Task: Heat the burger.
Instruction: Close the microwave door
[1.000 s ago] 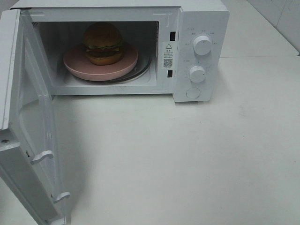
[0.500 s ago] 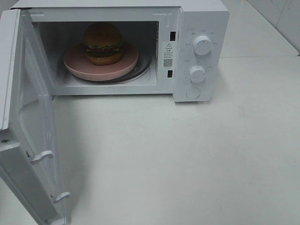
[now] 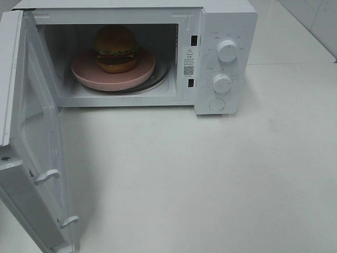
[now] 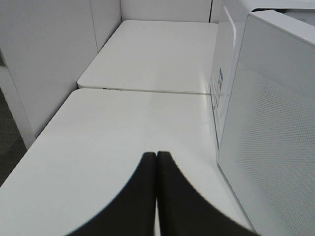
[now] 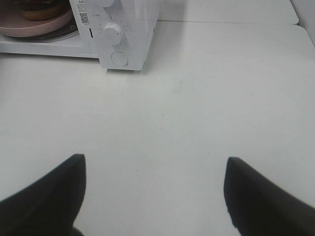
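High view: one burger (image 3: 116,48) on one plate (image 3: 84,74) inside one microwave (image 3: 226,21), door (image 3: 37,147) open, two knobs (image 3: 227,50), left wrist: left gripper (image 4: 156,160) fingers pressed together, empty, door just beside, table (image 4: 123,128) free ahead, right wrist: right gripper (image 5: 155,182) fingers spread wide, empty, burger well ahead, bare table between

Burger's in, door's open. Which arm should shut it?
Left, probably: the left fingers, shut, sit beside the outer face of the open white microwave door. The right fingers, spread open, face the dial panel, away from it.
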You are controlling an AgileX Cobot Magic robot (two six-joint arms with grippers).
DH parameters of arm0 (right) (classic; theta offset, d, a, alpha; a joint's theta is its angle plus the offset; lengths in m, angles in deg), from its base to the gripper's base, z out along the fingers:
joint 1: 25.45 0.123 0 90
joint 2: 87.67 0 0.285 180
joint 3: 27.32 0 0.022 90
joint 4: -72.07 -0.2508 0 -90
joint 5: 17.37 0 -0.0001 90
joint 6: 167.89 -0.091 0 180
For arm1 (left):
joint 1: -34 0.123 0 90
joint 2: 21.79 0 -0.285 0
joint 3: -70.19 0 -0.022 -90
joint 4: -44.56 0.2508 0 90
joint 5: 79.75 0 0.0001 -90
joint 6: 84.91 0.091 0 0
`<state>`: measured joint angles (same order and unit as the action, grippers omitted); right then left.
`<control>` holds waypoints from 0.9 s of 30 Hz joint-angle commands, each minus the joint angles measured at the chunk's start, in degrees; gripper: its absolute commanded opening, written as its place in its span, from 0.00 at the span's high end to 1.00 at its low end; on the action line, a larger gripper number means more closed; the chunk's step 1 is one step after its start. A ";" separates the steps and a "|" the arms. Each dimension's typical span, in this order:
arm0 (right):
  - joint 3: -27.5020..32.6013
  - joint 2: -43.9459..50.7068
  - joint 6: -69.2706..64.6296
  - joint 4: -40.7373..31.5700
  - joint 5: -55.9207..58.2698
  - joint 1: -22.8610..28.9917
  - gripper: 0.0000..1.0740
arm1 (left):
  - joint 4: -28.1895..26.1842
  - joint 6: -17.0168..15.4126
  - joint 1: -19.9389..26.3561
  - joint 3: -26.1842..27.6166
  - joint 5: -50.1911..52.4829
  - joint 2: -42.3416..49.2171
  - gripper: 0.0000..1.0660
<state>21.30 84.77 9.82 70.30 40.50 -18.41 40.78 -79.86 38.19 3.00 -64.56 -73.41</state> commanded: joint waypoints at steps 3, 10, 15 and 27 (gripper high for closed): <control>-0.11 1.55 0.17 0.23 -0.97 -0.34 0.30 | 9.68 -9.68 -0.29 0.00 5.67 -5.50 1.00; -0.11 1.55 0.17 0.23 -0.97 -0.34 0.30 | 22.86 -19.14 -0.29 0.29 12.38 -11.17 1.00; -0.11 1.55 0.17 0.23 -0.97 -0.34 0.30 | 29.85 -24.35 -0.29 0.29 14.84 -12.55 1.00; -0.11 1.55 0.17 0.23 -0.97 -0.34 0.30 | 42.74 -27.56 -0.29 1.66 28.30 -25.04 1.00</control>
<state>21.30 84.77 9.82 70.24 40.50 -18.41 81.52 -106.91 38.19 3.80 -38.95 -97.53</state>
